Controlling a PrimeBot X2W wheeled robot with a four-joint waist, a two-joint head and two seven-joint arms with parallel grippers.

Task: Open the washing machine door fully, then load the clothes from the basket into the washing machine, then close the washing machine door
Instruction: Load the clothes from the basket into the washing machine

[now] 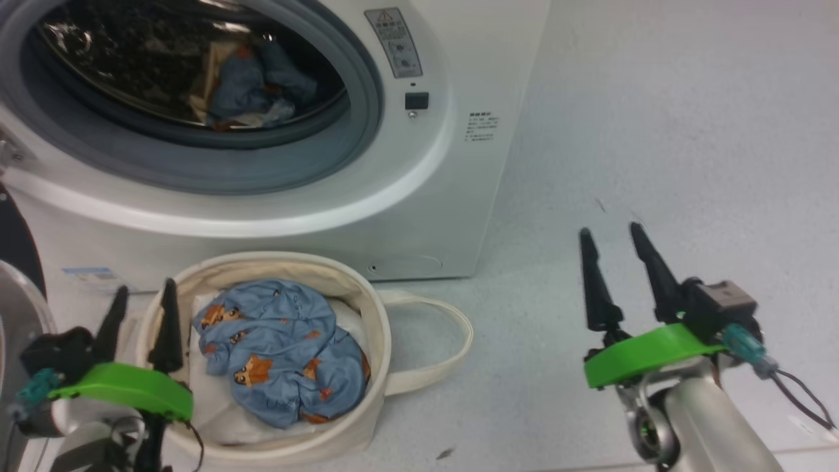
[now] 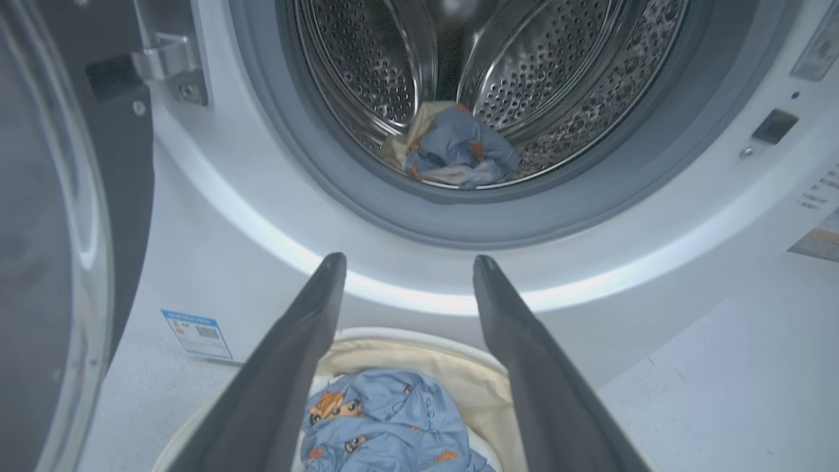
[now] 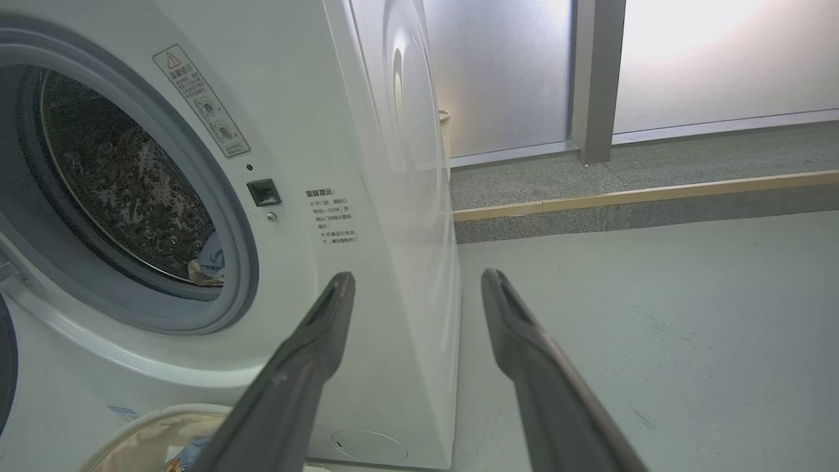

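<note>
Left gripper, fingers wide and empty, hovers at the round cream canvas basket holding a light-blue animal-print garment. A second garment lies in the white washing machine's drum. Next, likely: dip, pinch cloth.

a pale grey floor is stretching out, lightly scuffed. at its far side a tan strip is edging a raised grey ledge. frosted glass panels, split by a grey post, are glowing with bright light.

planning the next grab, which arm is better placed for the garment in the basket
Left. The open left gripper is at the basket rim beside the light blue garment; the right gripper is away over floor.
</note>
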